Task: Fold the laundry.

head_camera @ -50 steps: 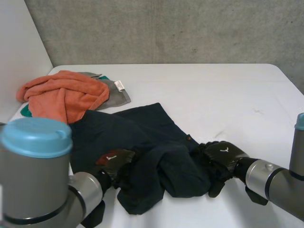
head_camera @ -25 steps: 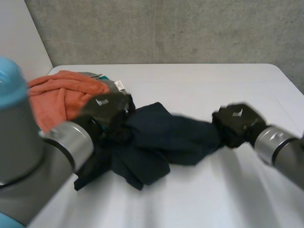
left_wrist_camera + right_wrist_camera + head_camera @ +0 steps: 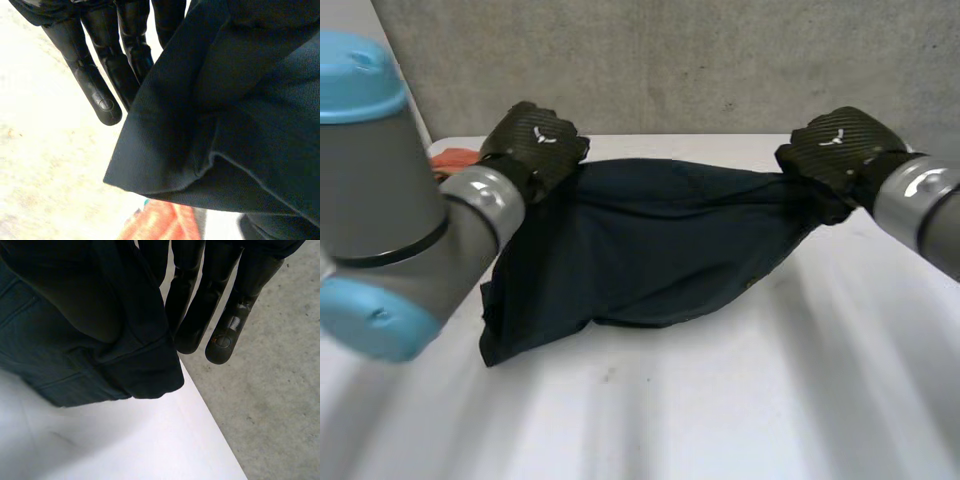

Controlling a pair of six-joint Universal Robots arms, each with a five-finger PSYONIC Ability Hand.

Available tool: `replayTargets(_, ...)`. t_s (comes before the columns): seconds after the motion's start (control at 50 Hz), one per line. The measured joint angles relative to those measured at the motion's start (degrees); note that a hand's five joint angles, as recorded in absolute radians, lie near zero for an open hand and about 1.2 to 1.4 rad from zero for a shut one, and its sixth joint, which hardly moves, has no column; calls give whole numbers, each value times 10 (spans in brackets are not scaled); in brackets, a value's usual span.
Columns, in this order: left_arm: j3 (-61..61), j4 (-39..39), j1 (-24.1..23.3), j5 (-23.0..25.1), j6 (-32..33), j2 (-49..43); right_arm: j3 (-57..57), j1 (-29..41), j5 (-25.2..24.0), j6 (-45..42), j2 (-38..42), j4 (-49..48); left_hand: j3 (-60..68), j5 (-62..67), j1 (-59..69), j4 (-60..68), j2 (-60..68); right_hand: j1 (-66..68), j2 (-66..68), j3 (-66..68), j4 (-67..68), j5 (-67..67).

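Garment (image 3: 650, 240) pinched at ends by left hand (image 3: 535, 140), right hand (image 3: 840, 145), over table (image 3: 720, 400).

A second ago the dark blue garment (image 3: 650, 240) lay in a crumpled heap on the counter (image 3: 720, 400), with both hands low on it. Now the left robot hand (image 3: 535, 145) and the right robot hand (image 3: 840, 145) have gone up and apart, each holding one end. The garment is pulled wide between them. The left arm now hides most of the orange towel (image 3: 455, 158).
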Motion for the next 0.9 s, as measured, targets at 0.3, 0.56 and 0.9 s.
replayTargets(0.3, 250, 389, 15, -28, 98, -134, -176, 45, 90, 1, 128, -483, 3, 2, 0, 8, 5, 0, 0, 0, 2, 3)
replayTargets(0.56, 127, 431, 6, -30, 12, -81, -136, 43, 96, 0, 127, -494, 4, 1, 0, 9, 6, 0, 0, 0, 2, 9)
replayTargets(0.9, -124, 390, -16, -27, -23, -178, 35, 43, 96, -15, 243, -362, -344, -364, -345, -349, -347, 0, 0, 0, 2, 10)
